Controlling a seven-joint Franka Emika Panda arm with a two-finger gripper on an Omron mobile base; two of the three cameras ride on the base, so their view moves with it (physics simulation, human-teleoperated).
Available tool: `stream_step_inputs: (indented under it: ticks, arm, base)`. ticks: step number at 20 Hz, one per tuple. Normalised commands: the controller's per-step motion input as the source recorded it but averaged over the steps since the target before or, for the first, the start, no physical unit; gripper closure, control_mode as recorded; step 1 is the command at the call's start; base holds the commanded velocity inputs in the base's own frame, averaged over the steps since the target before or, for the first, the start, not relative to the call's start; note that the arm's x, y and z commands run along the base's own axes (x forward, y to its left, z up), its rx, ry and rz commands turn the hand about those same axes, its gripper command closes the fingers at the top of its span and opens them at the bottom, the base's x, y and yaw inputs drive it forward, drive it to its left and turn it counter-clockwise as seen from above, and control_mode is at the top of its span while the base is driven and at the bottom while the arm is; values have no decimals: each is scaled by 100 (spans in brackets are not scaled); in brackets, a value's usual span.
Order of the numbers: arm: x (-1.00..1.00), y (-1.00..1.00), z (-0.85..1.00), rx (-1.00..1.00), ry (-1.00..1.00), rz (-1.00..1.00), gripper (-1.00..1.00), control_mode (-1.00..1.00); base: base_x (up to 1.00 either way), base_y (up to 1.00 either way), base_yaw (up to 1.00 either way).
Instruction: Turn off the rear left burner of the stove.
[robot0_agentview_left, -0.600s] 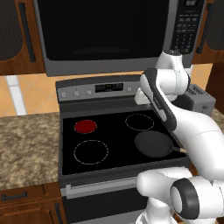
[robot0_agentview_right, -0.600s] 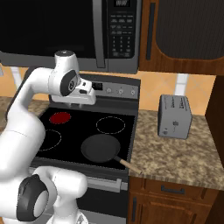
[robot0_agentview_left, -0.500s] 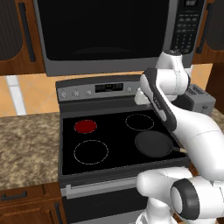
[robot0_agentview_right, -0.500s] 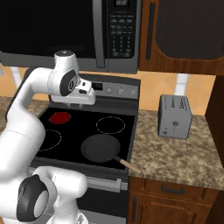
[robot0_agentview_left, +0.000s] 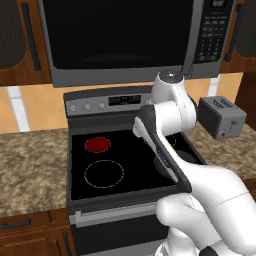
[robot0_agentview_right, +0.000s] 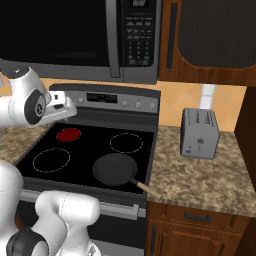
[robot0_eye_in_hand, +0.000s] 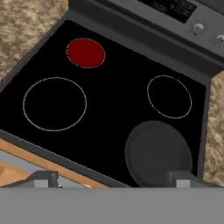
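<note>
Hand view looks down on the stove (robot0_eye_in_hand: 131, 39) from above; the rear left burner (robot0_eye_in_hand: 85, 52) glows solid red at the back left corner of the black glass, beside the grey panel with its knobs (robot0_eye_in_hand: 198, 29); a larger white ring (robot0_eye_in_hand: 54, 103) lies in front of it, and a black frying pan (robot0_eye_in_hand: 158, 152) sits on the front right mark; the end effector (robot0_eye_in_hand: 113, 178) hangs above the front edge, its fingers spread wide and gripping nothing; a toaster (robot0_agentview_right: 199, 133) stands on the stone worktop (robot0_agentview_right: 210, 175) to the right.
</note>
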Motion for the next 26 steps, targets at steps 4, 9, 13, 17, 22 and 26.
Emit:
stream_step_inputs:
  ticks: [4, 9, 13, 17, 22, 26]
  arm:
    - [0, 92, 12, -33, -13, 37, -100, -100]
    - [14, 60, 0, -39, -2, 35, -100, -100]
    - [29, 53, 0, -44, 0, 24, -100, -100]
    - [41, 25, -1, -36, 0, 17, -100, -100]
    - [61, 19, -18, -30, 0, 13, -100, -100]
    - [55, 12, -19, -30, -5, 13, -100, -100]
  base:
    - [0, 0, 0]
    - [0, 0, 0]
    - [0, 0, 0]
    - [0, 0, 0]
    - [0, 0, 0]
    - [0, 0, 0]
